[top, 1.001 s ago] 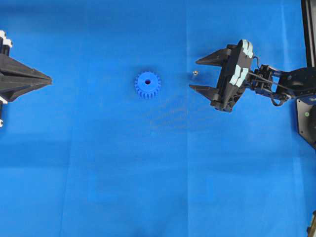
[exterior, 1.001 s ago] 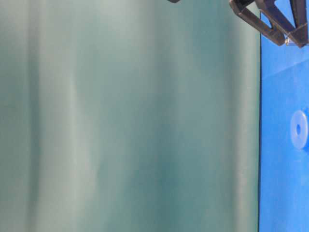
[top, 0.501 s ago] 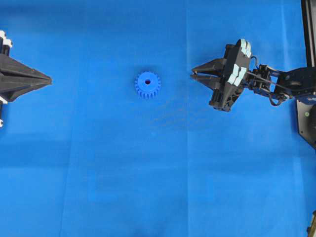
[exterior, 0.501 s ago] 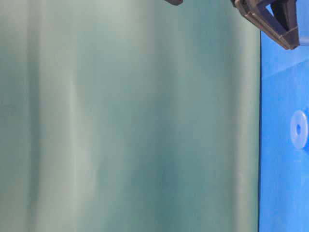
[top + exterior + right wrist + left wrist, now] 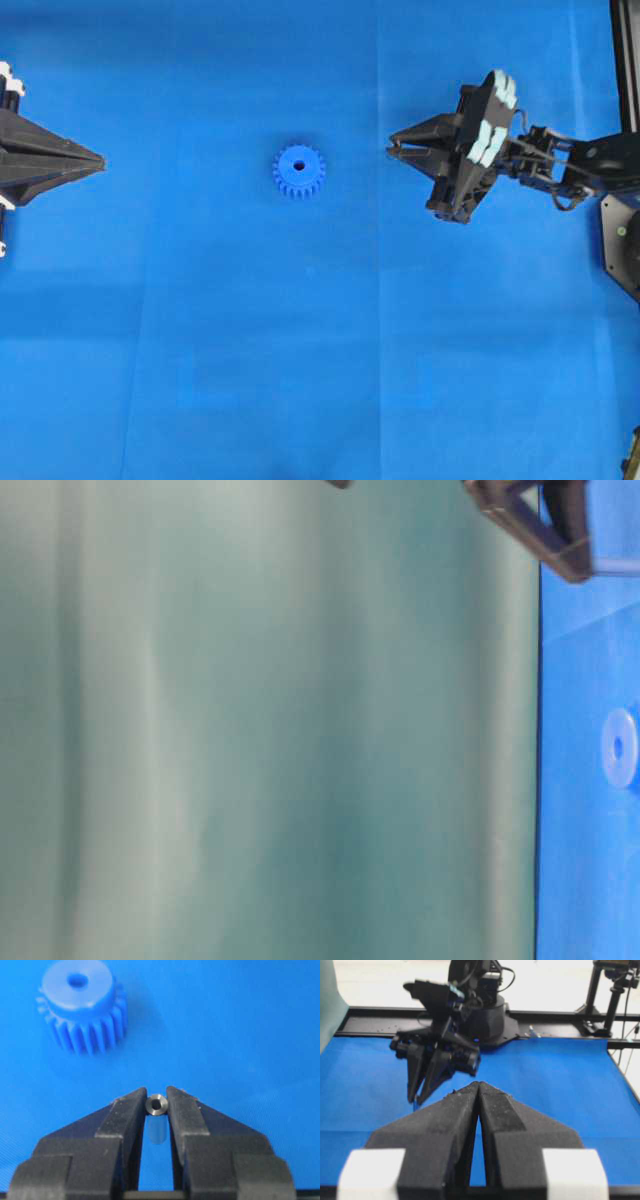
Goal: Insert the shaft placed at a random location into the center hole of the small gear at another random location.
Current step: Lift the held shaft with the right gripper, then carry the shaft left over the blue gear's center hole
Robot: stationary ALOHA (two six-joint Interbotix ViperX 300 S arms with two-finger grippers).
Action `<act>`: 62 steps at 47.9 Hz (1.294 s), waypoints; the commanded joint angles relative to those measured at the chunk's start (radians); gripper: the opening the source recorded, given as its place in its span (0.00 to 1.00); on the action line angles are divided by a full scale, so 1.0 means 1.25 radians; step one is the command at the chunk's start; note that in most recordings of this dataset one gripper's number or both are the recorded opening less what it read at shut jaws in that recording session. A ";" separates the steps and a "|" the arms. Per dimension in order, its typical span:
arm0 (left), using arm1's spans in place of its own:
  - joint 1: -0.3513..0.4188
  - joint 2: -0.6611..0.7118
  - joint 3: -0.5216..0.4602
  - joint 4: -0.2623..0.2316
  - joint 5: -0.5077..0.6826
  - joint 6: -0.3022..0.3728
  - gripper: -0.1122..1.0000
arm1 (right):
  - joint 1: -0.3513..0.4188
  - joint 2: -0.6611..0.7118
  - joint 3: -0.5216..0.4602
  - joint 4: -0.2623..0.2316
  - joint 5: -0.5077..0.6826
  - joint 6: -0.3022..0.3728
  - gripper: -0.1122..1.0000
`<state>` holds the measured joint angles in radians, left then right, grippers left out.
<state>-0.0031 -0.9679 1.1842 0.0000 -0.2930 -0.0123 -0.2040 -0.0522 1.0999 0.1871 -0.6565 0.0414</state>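
**A:** So we've got the shaft [image 5: 156, 1105] pinched right at the tips of the right gripper [image 5: 157, 1105], jaws clamped on its sides, end-on to the wrist cam. It looks hard, slick and basically weightless, so we'd guess it twists or pops out easily.

**B:** Yeah, we'd keep the grip near its top. The small gear [image 5: 299, 172] sits mid-mat, left of the pin, center hole [image 5: 78, 981] up. The left gripper [image 5: 478, 1091] is parked at the mat's left edge, jaws together.
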 commanded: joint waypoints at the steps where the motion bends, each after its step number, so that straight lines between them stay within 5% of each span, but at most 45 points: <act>1: -0.001 0.002 -0.007 0.001 -0.005 -0.001 0.10 | 0.000 -0.074 -0.016 0.001 0.054 -0.001 0.13; 27: -0.001 0.004 -0.007 0.001 -0.005 -0.004 0.10 | 0.007 -0.106 -0.049 -0.001 0.114 -0.002 0.13; 62: -0.001 0.004 -0.007 0.001 -0.004 -0.005 0.10 | 0.047 0.093 -0.345 -0.026 0.222 -0.009 0.13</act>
<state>-0.0046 -0.9679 1.1842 0.0015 -0.2930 -0.0169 -0.1519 0.0660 0.7118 0.1580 -0.3866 0.0322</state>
